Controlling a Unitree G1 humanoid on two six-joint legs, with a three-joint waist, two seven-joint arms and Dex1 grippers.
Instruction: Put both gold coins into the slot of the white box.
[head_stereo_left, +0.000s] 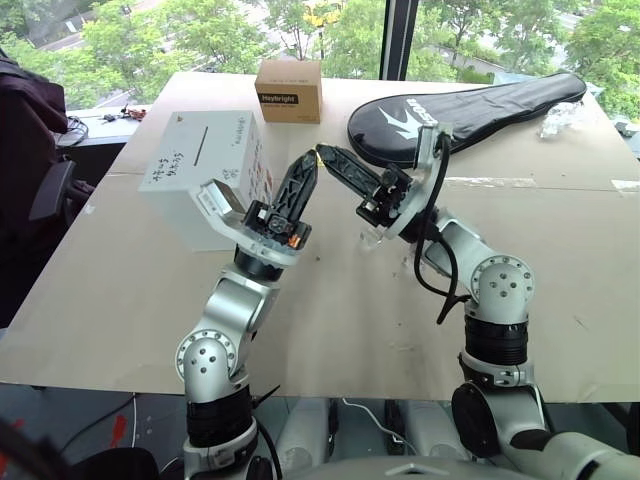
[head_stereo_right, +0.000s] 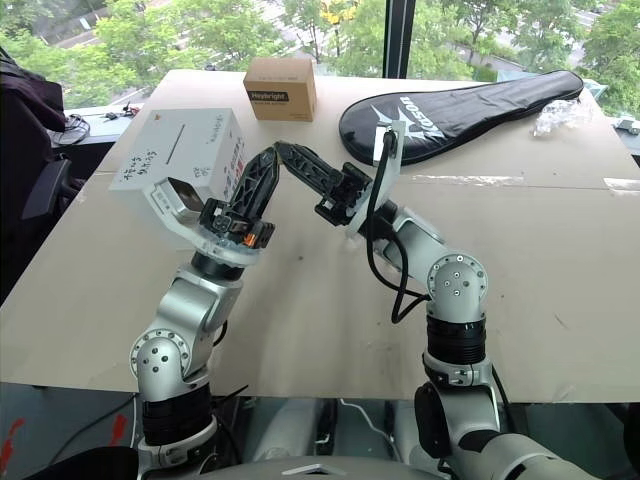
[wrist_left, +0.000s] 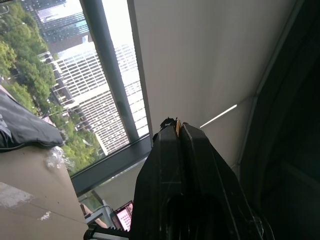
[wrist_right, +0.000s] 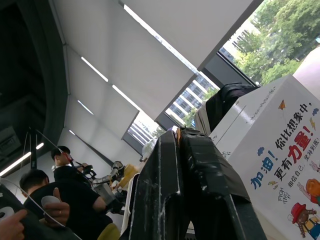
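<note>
The white box (head_stereo_left: 200, 175) stands at the table's left, its slot (head_stereo_left: 200, 143) a thin dark slit in the top face beside the handwriting. Its side with colourful pictures shows close in the right wrist view (wrist_right: 280, 150). Both arms are raised over the table's middle, just right of the box, with their fingertips meeting. A thin gold coin (wrist_left: 177, 128) shows as a gold sliver pinched at the tips of my shut left gripper (head_stereo_left: 314, 158). My right gripper (head_stereo_left: 325, 153) is shut too, with a gold glint (wrist_right: 178, 131) at its tips, where the two grippers touch.
A brown Heybright carton (head_stereo_left: 288, 90) sits at the back of the table, and a black racket bag (head_stereo_left: 465, 110) lies at the back right with crumpled clear plastic (head_stereo_left: 560, 120) beside it. A dark chair (head_stereo_left: 30, 180) stands left of the table. People (wrist_right: 40, 200) appear in the right wrist view.
</note>
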